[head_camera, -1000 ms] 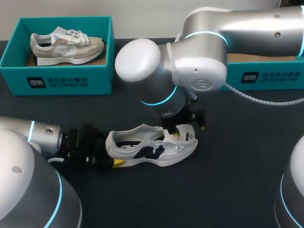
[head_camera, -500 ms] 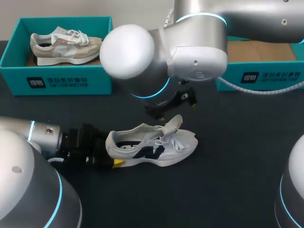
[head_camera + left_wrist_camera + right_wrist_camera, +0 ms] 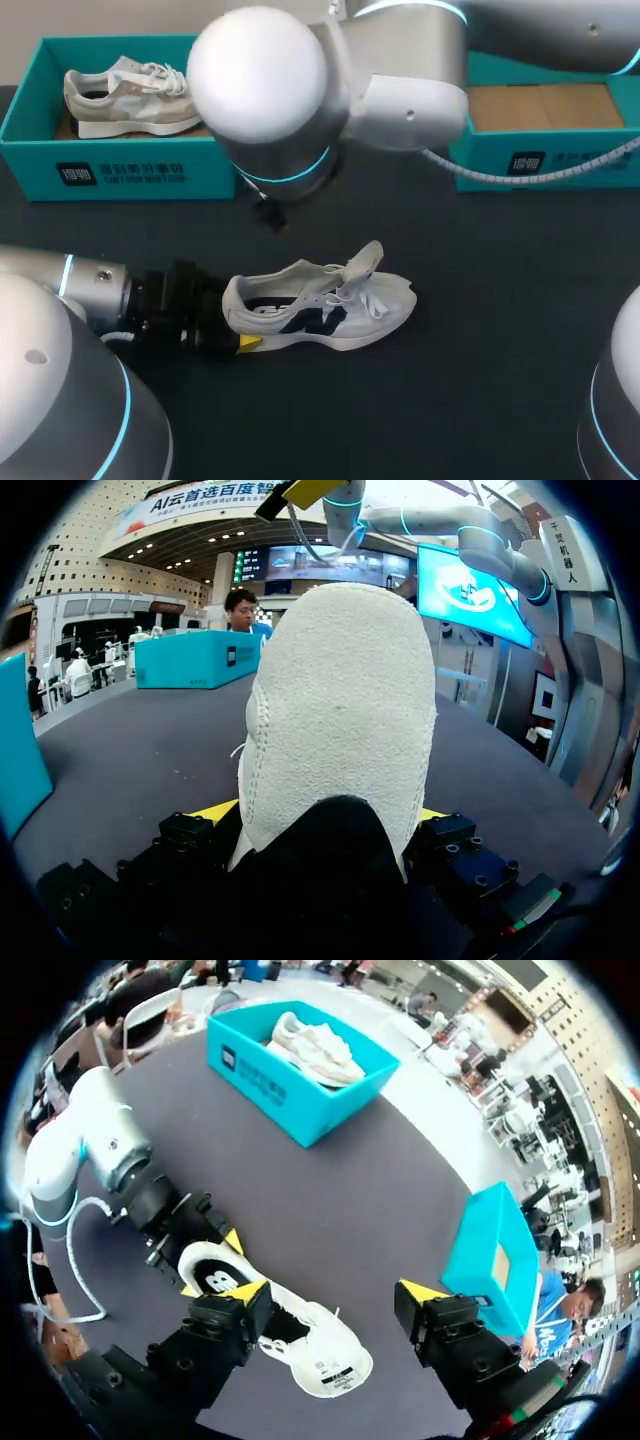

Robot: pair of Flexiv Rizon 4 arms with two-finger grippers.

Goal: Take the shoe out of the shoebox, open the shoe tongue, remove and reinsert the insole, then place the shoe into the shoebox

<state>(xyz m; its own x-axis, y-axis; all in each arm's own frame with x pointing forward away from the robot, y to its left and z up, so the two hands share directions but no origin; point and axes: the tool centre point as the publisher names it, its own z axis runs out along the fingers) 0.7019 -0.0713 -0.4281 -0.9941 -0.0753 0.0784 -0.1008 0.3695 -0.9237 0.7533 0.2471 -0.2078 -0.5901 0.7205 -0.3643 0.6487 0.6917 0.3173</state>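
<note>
Resting inside teal shoebox (image 3: 200, 170): beige shoe (image 3: 140, 95).

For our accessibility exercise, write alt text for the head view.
The left gripper holds a white shoe by its heel on the dark table, tongue raised. The right arm hangs over the table's middle; behind, one teal shoebox holds a beige shoe; a second shoebox stands apart.

At ten o'clock on the dark table (image 3: 500, 340) stands a teal box (image 3: 120, 170). Inside it lies a beige-and-white sneaker (image 3: 140, 95), its toe pointing toward three o'clock.
</note>
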